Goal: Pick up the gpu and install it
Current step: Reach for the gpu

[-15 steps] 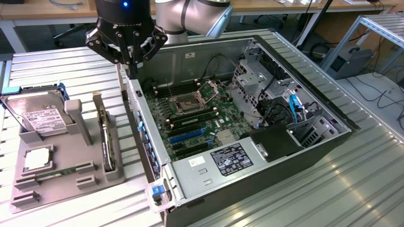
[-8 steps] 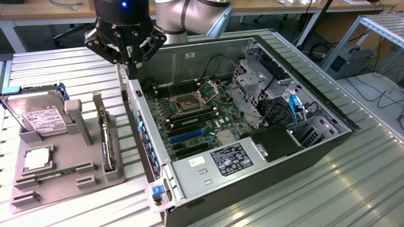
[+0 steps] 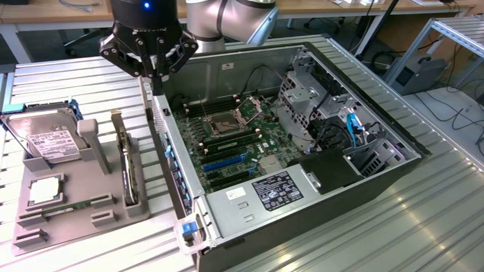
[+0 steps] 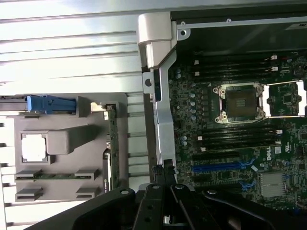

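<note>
robotics lab — slatted metal workbench (image 3: 423, 226), open computer tower (image 3: 321, 226), wooden desks (image 3: 45, 14), trailing cables (image 3: 451, 111) behind

The exterior view looks down at a slant from high above onto the whole open computer case (image 3: 340, 226) and parts holder (image 3: 68, 218), while the nearer wrist view faces straight down past the gripper (image 4: 164, 170), sharing the holder and motherboard (image 4: 225, 143).

Your arm (image 3: 226, 20) reaches in from the far side, wrist turned so the gripper (image 3: 156, 85) points straight down. The fingers (image 4: 157, 179) are pressed tight together, tips meeting in one narrow point, black linkages splayed either side.
</note>
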Robot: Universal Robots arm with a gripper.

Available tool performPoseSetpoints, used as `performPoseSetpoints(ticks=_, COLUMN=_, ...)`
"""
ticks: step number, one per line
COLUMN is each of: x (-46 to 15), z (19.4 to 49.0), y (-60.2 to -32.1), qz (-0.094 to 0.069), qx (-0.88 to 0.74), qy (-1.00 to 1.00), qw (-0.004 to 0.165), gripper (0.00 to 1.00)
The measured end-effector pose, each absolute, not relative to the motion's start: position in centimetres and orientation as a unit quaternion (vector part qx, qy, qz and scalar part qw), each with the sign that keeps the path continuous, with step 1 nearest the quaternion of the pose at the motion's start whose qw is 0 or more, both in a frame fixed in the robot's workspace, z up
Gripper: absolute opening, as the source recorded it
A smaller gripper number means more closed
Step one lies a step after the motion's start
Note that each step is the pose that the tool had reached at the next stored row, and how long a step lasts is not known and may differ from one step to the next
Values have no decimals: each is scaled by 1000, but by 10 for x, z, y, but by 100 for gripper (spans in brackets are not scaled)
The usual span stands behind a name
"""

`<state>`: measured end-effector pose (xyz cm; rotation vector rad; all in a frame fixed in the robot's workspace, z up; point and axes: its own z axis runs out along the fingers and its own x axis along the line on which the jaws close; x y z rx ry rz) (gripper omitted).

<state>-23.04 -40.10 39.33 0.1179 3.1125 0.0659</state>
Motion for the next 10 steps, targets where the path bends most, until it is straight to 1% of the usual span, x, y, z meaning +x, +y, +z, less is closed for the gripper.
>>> performPoseSetpoints(ticks=10, x=-233, z=393, y=-401, qz=21, qx=38, qy=999, qw=13, gripper=11)
